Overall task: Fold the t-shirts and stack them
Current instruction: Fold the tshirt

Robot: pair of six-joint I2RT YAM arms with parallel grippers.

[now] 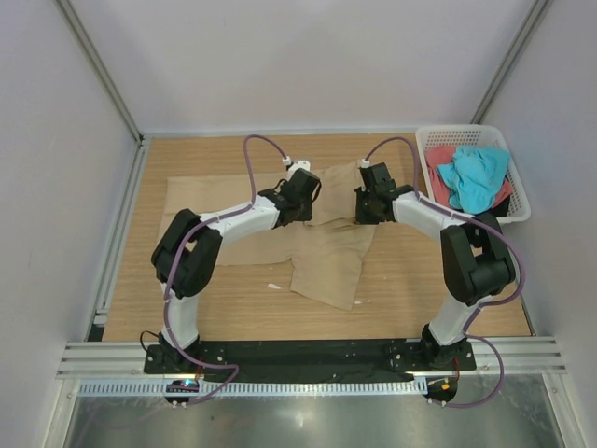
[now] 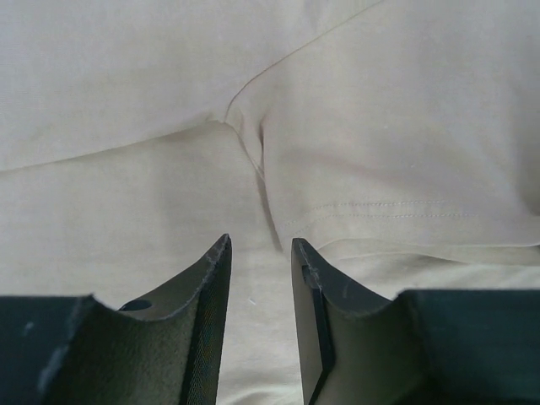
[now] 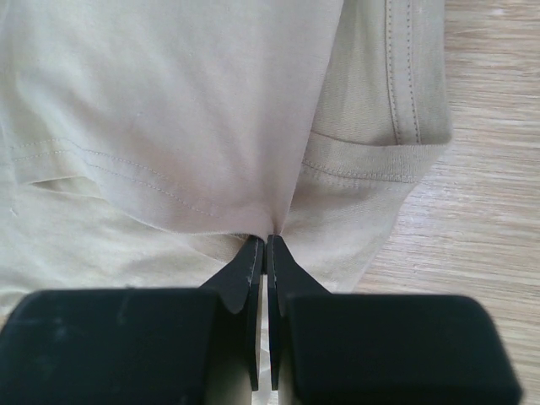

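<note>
tan t-shirt (image 1: pixel 326 261) spread half folded on the worktop (image 1: pixel 224 299). right fingers (image 3: pixel 257 257) pinched shut on a fold of it; left fingers (image 2: pixel 302 257) narrowly parted over the cloth, holding nothing. best closed deep on the seam, then both lifted level to keep the fold straight.

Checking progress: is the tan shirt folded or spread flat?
Partly folded. The tan shirt lies mostly spread on the table, one layer doubled over where the right gripper pinches it.
</note>
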